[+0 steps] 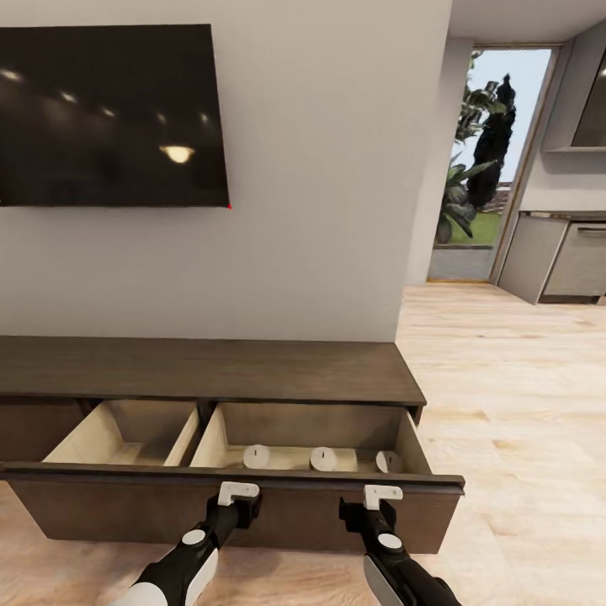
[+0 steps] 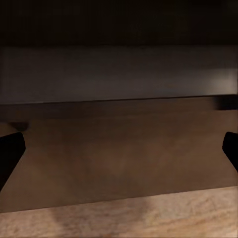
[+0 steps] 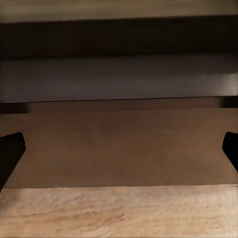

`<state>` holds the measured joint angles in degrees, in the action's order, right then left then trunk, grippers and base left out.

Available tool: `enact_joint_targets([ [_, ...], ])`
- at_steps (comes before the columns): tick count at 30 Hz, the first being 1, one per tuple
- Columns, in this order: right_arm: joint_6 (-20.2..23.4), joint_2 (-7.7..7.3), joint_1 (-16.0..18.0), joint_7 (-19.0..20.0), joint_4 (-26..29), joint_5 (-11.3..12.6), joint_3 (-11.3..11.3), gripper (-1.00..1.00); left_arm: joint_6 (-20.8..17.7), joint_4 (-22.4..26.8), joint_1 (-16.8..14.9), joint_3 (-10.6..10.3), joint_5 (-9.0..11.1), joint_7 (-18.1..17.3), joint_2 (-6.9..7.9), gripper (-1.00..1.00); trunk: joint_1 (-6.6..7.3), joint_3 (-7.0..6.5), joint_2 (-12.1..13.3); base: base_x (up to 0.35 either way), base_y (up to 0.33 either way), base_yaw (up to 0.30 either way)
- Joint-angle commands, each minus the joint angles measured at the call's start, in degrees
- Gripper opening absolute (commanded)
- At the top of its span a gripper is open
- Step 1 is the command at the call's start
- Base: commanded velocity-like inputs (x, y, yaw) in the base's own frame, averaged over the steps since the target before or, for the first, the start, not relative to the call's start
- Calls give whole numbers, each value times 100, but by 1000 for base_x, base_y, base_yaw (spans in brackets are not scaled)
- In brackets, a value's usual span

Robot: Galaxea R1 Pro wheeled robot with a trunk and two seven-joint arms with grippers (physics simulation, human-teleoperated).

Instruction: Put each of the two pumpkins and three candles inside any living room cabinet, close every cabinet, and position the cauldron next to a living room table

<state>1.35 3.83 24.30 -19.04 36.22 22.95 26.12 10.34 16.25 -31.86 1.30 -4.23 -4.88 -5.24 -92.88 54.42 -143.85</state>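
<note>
Open cabinet front – left gripper, right gripper just before it.

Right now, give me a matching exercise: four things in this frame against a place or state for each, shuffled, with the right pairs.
Things:
1. drawer
2. candles
3. TV
4. left gripper

Places or states:
A. on the wall above the cabinet
B. open, at the drawer's front
C. pulled out
D. lying in the drawer's right compartment

Pairs: 1-C, 2-D, 3-A, 4-B
</note>
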Motion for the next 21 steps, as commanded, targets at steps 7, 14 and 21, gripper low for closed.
enact_joint_targets([
  [7,14,-5,5,-46,8,37,34,100,21,-2,-5,3,-43,-4,1,100,-1,5,-2,265,0,0],
  [14,14,-5,5,-47,8,39,34,100,21,0,-5,2,-43,-4,2,100,-1,5,-2,272,0,0],
  [21,14,-5,5,-47,8,39,34,100,21,1,-5,2,-43,-4,3,100,-1,5,-2,269,0,0],
])
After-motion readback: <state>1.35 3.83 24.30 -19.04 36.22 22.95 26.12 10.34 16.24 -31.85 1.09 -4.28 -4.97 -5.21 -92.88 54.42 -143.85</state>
